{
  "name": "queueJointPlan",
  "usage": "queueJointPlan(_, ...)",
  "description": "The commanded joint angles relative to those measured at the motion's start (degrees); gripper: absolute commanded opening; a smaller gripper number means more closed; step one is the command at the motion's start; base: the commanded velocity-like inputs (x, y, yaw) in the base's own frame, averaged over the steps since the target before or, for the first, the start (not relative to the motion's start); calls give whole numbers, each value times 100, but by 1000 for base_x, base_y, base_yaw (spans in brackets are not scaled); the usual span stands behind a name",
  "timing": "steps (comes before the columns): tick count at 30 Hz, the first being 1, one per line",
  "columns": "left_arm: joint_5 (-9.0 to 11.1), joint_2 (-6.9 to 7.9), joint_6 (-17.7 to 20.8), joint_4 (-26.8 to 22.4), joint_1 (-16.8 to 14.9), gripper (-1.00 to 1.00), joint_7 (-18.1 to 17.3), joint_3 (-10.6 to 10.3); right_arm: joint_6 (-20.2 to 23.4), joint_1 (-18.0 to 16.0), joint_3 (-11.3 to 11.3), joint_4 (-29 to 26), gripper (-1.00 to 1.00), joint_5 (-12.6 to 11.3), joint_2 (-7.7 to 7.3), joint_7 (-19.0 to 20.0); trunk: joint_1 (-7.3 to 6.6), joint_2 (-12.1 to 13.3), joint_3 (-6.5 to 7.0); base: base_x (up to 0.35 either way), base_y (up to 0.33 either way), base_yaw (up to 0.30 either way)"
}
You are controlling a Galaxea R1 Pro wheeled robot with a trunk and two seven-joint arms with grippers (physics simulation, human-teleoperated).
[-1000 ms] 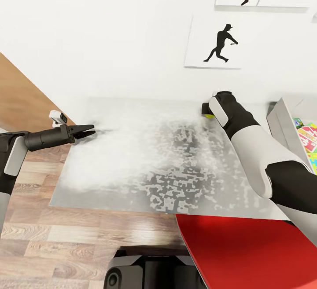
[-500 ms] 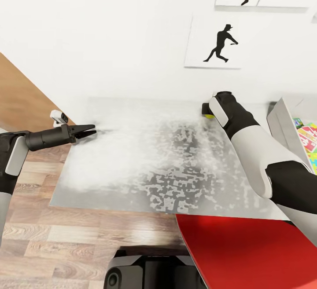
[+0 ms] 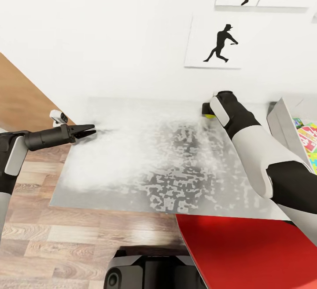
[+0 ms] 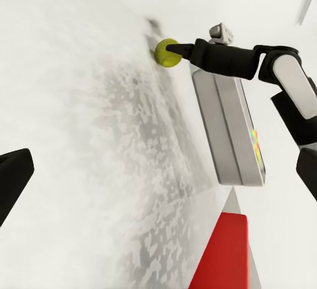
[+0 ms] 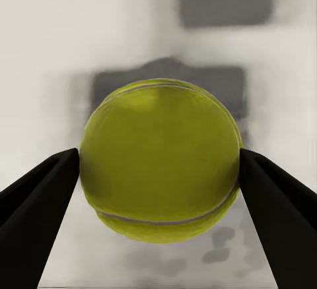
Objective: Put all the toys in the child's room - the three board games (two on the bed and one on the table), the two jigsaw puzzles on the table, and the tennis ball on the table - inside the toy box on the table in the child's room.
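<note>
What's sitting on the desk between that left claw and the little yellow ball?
Nothing: in the head view only bare white table top lies between the left gripper and the small yellow-green tennis ball.

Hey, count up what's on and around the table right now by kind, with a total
Tennis ball: 1, between the right gripper's fingers
Toy box: 1, colourful toys inside
Silhouette pictures on the wall: 3 in the head view
Red chair: 1
Total: 6
</note>
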Motion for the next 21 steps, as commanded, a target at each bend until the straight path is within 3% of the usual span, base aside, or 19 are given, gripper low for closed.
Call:
queueJointPlan(1, 1, 7, 30, 0, -4, 100, -19, 4, 176, -7, 16, -39, -100, -110, -10, -45, 4, -8, -8, 0, 0, 0)
queueJointPlan(3, 5, 25, 30, 0, -4, 100, -24, 23, 474, 11, -87, -267, -100, -129, -14, -26, 4, -8, -8, 0, 0, 0)
queueJointPlan(5, 9, 53, 30, 4, -4, 100, -79, 39, 813, 55, -334, -688, -100, -140, -13, -17, 4, -8, -8, 0, 0, 0)
queueJointPlan(10, -6, 226, 30, 52, 16, 100, -610, 43, 1686, 377, -992, -2259, -100, -154, -8, -8, 4, -8, -8, 0, 0, 0)
queueJointPlan(14, -6, 390, 30, 94, 48, 100, -720, 49, 1695, 716, -1099, -3156, -100, -192, -8, -4, 4, -8, -8, 0, 0, 0)
queueJointPlan(16, -7, 475, 30, 112, 69, 100, -744, 50, 1695, 868, -1110, -3436, -100, -320, -8, -1, 4, -8, -8, 0, 0, 0)
queueJointPlan(19, -5, 540, 30, 144, 90, 100, -767, 52, 1695, 1055, -1111, -3607, -100, -468, -6, 4, 4, -8, -8, 0, 0, 0)
queueJointPlan(21, 2, 660, 27, 260, 98, 100, -775, 51, 1695, 1189, -1111, -3651, -100, -519, 22, 5, 4, -8, -8, 0, 0, 0)
